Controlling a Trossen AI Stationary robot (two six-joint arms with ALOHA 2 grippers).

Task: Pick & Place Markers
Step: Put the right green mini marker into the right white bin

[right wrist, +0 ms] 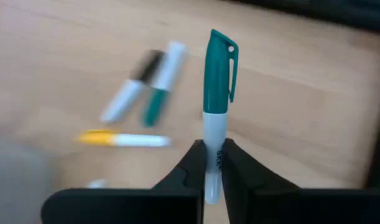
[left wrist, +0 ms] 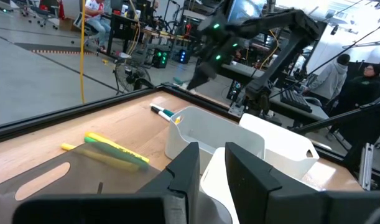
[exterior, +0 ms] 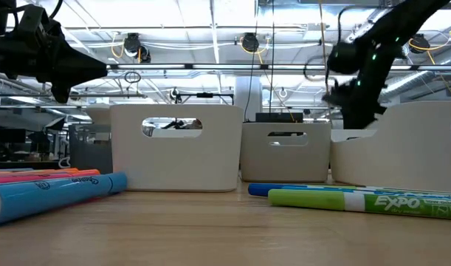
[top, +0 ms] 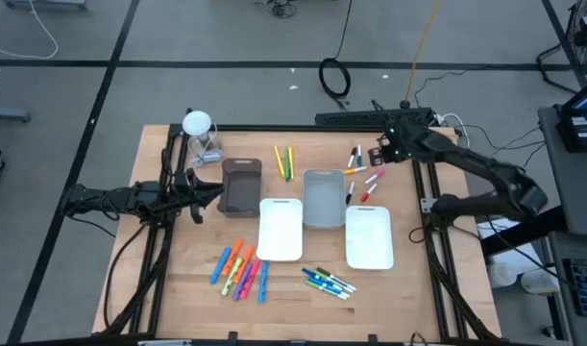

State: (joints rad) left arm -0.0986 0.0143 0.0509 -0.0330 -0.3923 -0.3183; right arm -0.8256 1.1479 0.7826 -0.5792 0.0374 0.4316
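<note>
Markers lie in groups on the wooden table: an orange, pink and blue bunch [top: 240,271], a green and blue bunch [top: 329,283], a yellow and green trio [top: 283,161], and a mixed group [top: 362,175] near the far right. My right gripper [top: 384,152] hovers over that mixed group, shut on a teal-capped white marker [right wrist: 217,68]. My left gripper [top: 202,192] waits open and empty at the left of the brown tray [top: 242,185], above the table. My right gripper [right wrist: 213,165] pinches the teal-capped marker by its white barrel [right wrist: 213,140], near the end away from the cap. The marker runs along the fingers, cap end pointing away beyond them. It is lifted clear of the table, above the other markers [right wrist: 146,87].
A grey tray [top: 324,197] and two white trays [top: 281,229] [top: 370,236] stand mid-table beside the brown one. A white-topped clear jar [top: 199,130] sits at the far left corner. A power strip [top: 370,117] lies along the far edge. People sit in the room beyond [left wrist: 364,74].
</note>
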